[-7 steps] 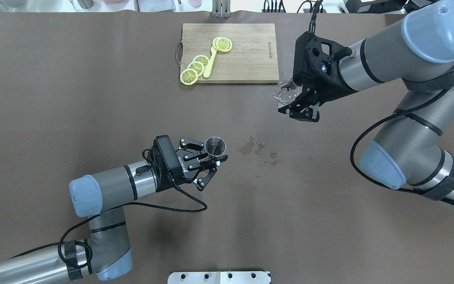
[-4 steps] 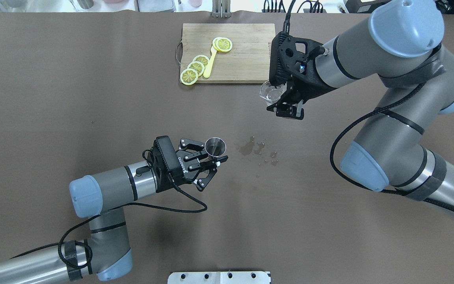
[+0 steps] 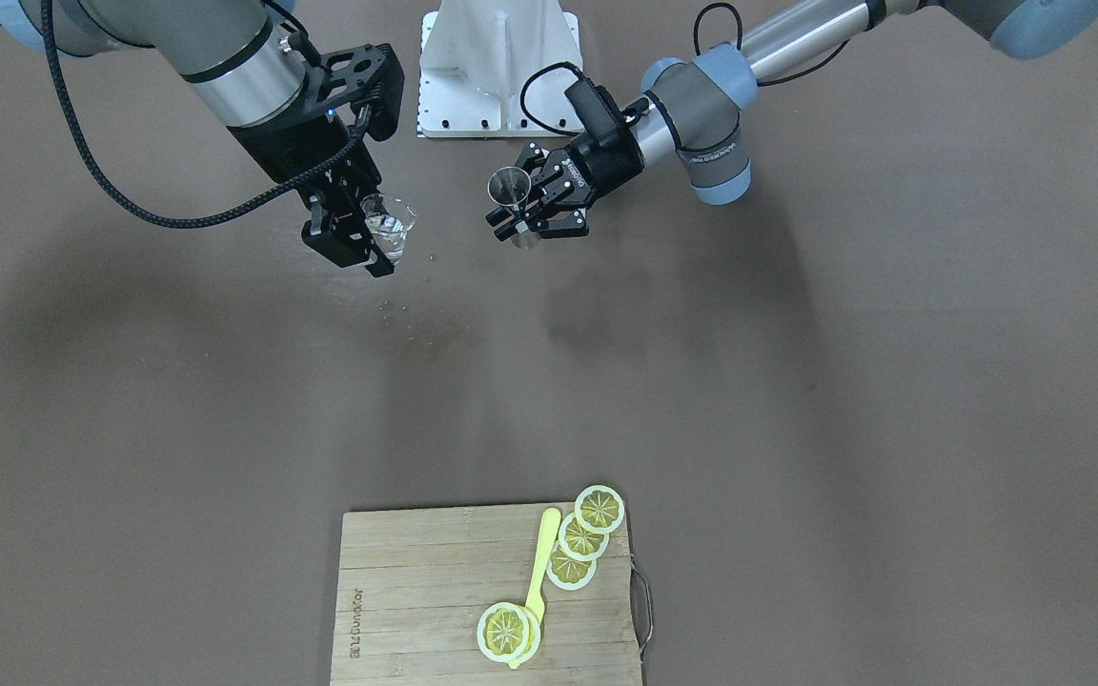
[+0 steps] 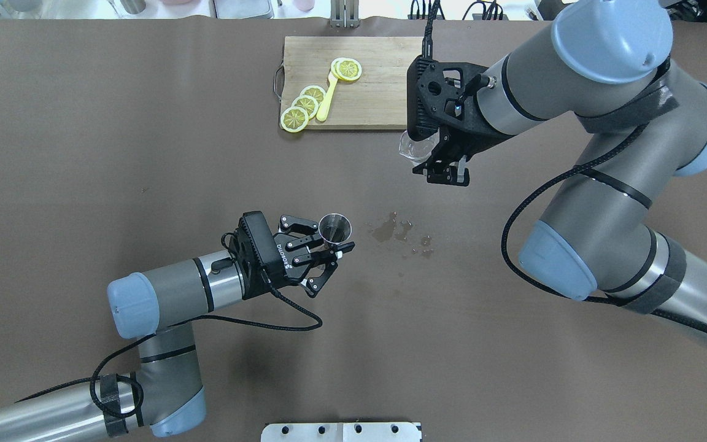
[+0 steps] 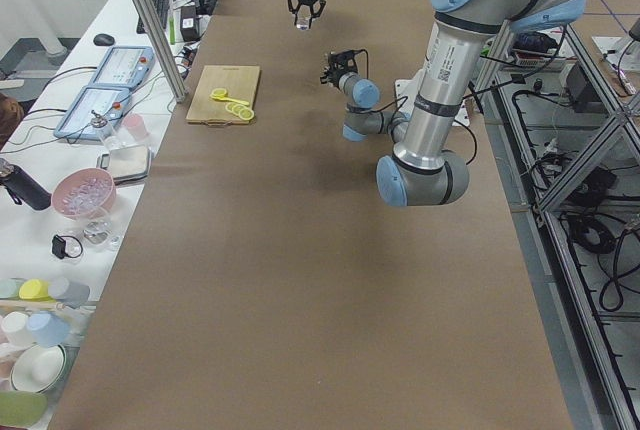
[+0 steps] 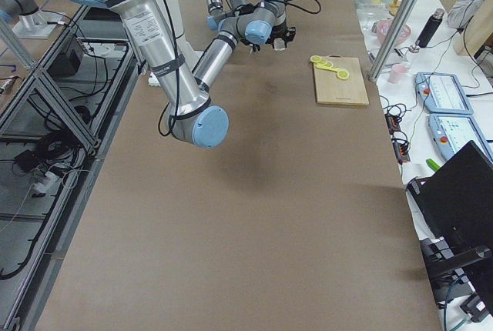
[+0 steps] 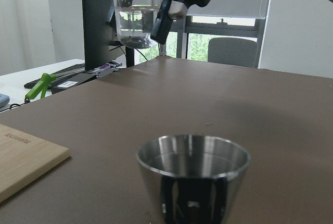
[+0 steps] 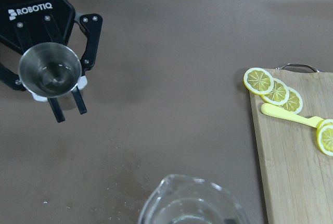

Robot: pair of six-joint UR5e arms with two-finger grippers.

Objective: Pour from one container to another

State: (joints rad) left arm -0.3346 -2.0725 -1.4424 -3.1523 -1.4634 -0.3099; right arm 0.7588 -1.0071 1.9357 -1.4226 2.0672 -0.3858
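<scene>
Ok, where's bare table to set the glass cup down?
Widest bare table: the robot's left of the cutting board, beyond the left gripper. Also free: right of the wet spill. Crowded: between jigger and spill, and around the lemon slices.

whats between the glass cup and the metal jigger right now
Nothing stands between the glass cup and jigger; the overhead view shows only table with a small wet patch near the jigger.

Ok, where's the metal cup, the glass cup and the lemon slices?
metal cup (image 4: pixel 335 228): overhead view, inside its open top.
glass cup (image 3: pixel 395 231): front-facing view, on its clear side.
lemon slices (image 4: pixel 295 118): overhead view, middle of the nearest slice.
</scene>
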